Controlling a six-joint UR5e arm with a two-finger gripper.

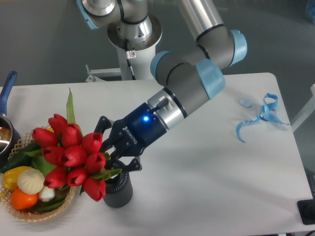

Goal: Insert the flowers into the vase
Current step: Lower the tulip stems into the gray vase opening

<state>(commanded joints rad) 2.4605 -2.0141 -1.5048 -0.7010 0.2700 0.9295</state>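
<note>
The flowers (74, 157) are a bunch of red tulip buds with green leaves, tilted to the left so that the heads hang over the wicker basket. My gripper (110, 155) is shut on the stems just right of the buds. The vase (118, 191), a short dark grey ribbed cylinder, stands right below the gripper near the table's front edge. The stem ends are hidden behind the fingers and the vase mouth, so I cannot tell how far they reach into the vase.
A wicker basket (29, 216) with green, yellow, orange and white vegetables stands at the front left, below the flower heads. A pot with a blue handle (9, 83) is at the left edge. A blue ribbon (261, 115) lies at the right. The robot base (133, 34) is behind.
</note>
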